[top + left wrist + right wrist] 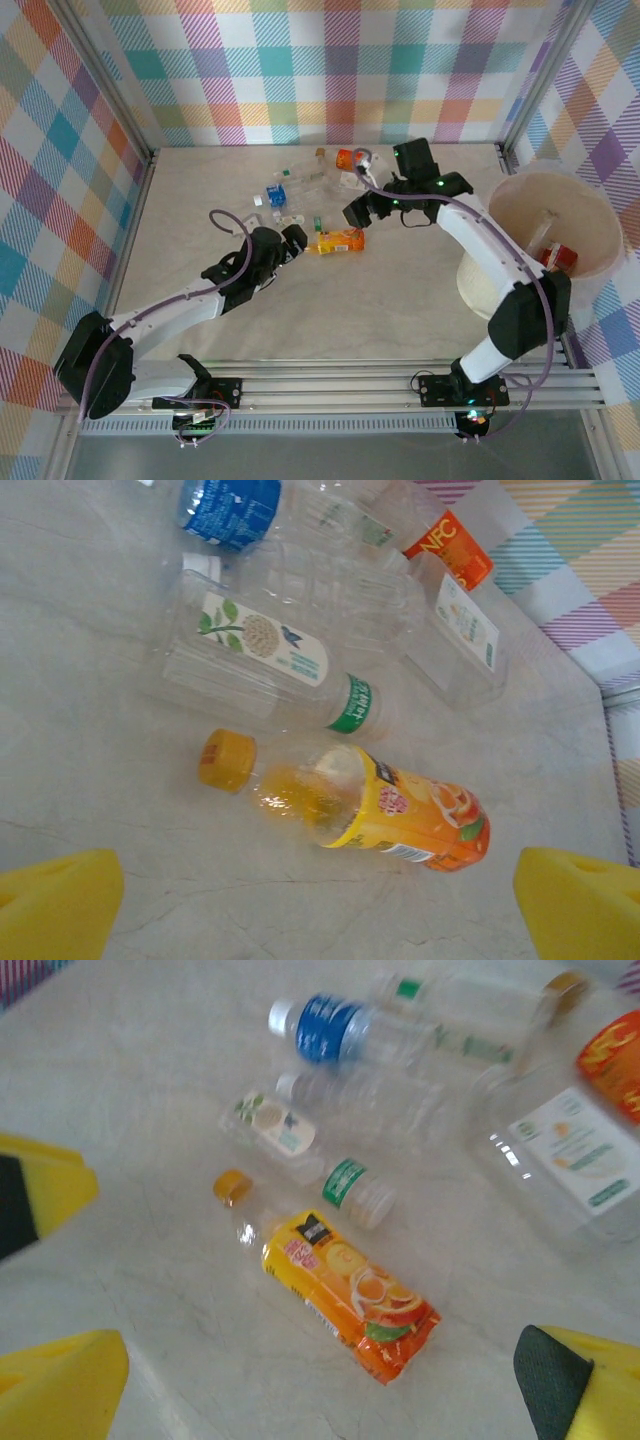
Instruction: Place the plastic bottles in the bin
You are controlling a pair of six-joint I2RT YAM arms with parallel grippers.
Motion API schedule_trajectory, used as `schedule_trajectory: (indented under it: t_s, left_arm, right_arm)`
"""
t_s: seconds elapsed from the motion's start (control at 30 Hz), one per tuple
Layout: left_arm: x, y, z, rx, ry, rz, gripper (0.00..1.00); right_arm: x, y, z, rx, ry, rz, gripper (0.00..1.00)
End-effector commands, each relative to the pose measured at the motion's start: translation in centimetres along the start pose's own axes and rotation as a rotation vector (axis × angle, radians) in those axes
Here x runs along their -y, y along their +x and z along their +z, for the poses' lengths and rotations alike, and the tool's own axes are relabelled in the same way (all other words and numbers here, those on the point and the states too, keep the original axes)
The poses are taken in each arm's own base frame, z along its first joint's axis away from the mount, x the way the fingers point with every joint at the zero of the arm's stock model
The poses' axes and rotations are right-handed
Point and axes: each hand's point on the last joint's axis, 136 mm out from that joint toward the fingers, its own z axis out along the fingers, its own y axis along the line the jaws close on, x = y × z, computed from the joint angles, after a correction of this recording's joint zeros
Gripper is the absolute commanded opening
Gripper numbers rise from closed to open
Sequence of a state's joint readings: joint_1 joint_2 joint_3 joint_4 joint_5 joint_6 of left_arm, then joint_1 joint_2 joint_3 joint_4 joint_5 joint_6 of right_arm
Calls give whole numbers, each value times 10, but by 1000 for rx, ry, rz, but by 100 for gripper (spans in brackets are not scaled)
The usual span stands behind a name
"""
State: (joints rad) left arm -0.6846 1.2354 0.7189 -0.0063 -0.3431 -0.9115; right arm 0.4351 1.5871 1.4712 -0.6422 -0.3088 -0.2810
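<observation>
An orange juice bottle (pixel 338 241) with a yellow cap lies on its side mid-table, also seen in the left wrist view (pixel 380 805) and the right wrist view (pixel 345 1290). My left gripper (pixel 293 240) hangs open just left of it, its yellow fingertips (pixel 55 900) wide apart and short of the bottle. My right gripper (pixel 355 212) is open just above and behind the same bottle, holding nothing. More plastic bottles (pixel 300 185) lie in a loose heap behind: a clear bottle with a green band (pixel 270 665), a blue-labelled one (pixel 330 1028), an orange-labelled one (pixel 450 550). The bin (pixel 520 200) stands at the right.
Inside the bin a red-labelled bottle (pixel 560 256) lies against the wall. The right arm's forearm arcs between the bin and the heap. Checked walls and a metal frame (pixel 150 160) close the table on three sides. Bare tabletop (pixel 380 310) lies in front of the orange bottle.
</observation>
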Motion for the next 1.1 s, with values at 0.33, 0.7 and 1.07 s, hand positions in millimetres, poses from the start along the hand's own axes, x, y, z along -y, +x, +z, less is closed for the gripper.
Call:
schedule_trajectory:
  t_s: [0.33,0.7,1.07]
  left_arm:
    - [-28,-5,-6,32,-95,-29,100]
    - [-71,-7,-17,63,-272,-107,100]
    - [-88,-3,-16,48,-332,-148,100]
  right_arm:
    - [-11,55,117,-252,-95,-393,100]
    - [-13,95,170,-415,-106,-556,98]
    - [-11,122,197,-459,-33,-612,77]
